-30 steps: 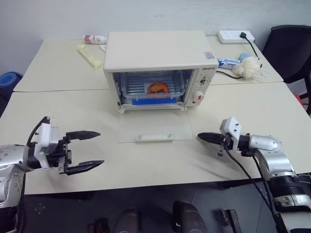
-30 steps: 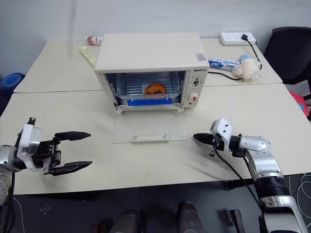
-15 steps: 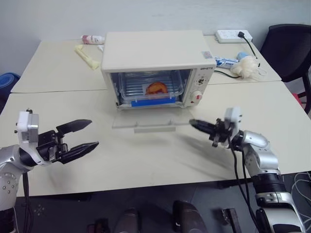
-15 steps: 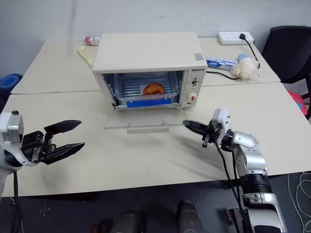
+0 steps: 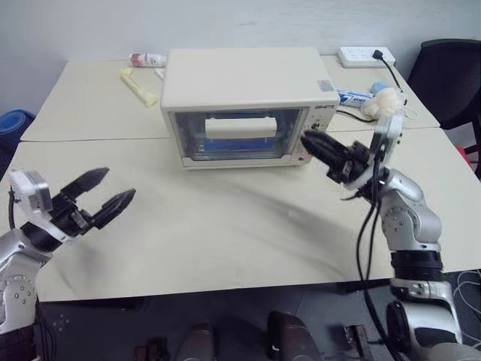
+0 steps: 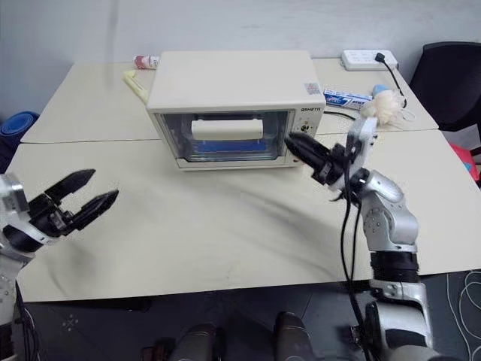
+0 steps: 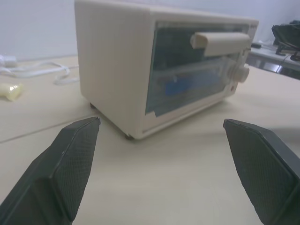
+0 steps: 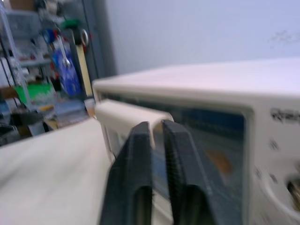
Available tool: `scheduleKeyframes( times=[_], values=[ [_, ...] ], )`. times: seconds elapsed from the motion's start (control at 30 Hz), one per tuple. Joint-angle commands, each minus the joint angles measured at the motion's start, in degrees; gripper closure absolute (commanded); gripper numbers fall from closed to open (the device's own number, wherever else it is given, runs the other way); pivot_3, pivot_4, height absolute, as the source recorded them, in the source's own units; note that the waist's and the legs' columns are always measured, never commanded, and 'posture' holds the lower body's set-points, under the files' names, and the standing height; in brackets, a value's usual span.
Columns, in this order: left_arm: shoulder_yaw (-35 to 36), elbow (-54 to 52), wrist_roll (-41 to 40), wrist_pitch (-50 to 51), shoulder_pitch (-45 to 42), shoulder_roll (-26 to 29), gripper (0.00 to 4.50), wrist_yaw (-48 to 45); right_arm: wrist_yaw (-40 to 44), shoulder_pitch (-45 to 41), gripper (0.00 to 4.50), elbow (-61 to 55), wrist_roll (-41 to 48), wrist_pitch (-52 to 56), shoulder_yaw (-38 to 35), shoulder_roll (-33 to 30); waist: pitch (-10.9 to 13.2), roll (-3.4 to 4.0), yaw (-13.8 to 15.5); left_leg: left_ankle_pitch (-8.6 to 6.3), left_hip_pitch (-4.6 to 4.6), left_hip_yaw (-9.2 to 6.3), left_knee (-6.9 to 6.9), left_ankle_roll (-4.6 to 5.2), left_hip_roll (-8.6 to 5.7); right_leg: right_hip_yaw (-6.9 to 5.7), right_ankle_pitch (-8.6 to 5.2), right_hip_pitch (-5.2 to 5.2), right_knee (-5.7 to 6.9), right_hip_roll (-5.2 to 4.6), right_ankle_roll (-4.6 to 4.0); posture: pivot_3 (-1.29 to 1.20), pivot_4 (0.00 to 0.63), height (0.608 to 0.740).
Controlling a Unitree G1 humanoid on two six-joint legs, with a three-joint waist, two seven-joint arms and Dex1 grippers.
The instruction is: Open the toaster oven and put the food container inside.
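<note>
Door shut, food container (image 7: 197,80) already inside toaster oven (image 5: 244,105).
Right gripper (image 5: 314,143) by the knob panel at oven's 4 o'clock, jaws barely parted, empty: back off straight. Left gripper (image 5: 113,192) wide apart, empty.

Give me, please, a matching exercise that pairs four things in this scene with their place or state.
1. cream-white boxy toaster oven
2. clear plastic food container with blue strips
3. left claw
4. white power strip

A. far right, behind the oven
B. door shut
C. behind the glass door
D. open, holding nothing

Pairs: 1-B, 2-C, 3-D, 4-A
</note>
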Motion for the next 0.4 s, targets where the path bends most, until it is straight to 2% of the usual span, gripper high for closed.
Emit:
scheduleKeyframes(
  times=[0.03, 0.2, 0.3, 0.4],
  values=[
    [-0.2, -1.9, 3.1, -1.9, 3.4, 2.4, 0.0, -2.1, 7.6, 5.3, 2.63, -4.0, -4.5, -8.4, 0.9, -4.2, 0.0, 0.0, 0.0, 0.0, 0.0, 0.03, -0.03, 0.0, 0.01, 0.0, 0.0, 0.0, -0.05, 0.01, 0.0, 0.0, 0.15, 0.74],
    [-2.9, 0.0, 12.1, -9.8, 8.4, 4.5, 0.0, -4.8, 18.2, 14.2, 0.9, -5.4, -9.0, -18.4, 4.0, -9.3, 0.0, 0.0, -0.2, 0.0, 0.16, 0.26, -0.03, -0.02, 0.07, 0.12, 0.0, 0.03, -0.02, 0.06, 0.0, 0.0, 0.15, 0.74],
    [-3.7, 1.2, 14.7, -14.3, 10.0, 3.6, 0.0, -5.4, 19.3, 16.6, 0.01, -3.8, -9.7, -20.8, 3.9, -9.8, 0.0, -0.01, 0.0, 0.0, 0.17, 0.26, -0.03, -0.02, 0.08, 0.13, 0.0, 0.04, -0.03, 0.07, 0.0, 0.0, 0.15, 0.74],
    [-4.0, 0.9, 14.6, -16.0, 11.2, 1.7, 0.0, -4.9, 17.8, 16.3, 0.01, -2.2, -10.1, -22.1, 3.0, -9.3, 0.0, -0.01, 0.0, -0.01, 0.16, 0.27, -0.03, 0.0, 0.08, 0.15, 0.0, 0.04, -0.04, 0.04, 0.0, 0.0, 0.15, 0.74]
  ],
)
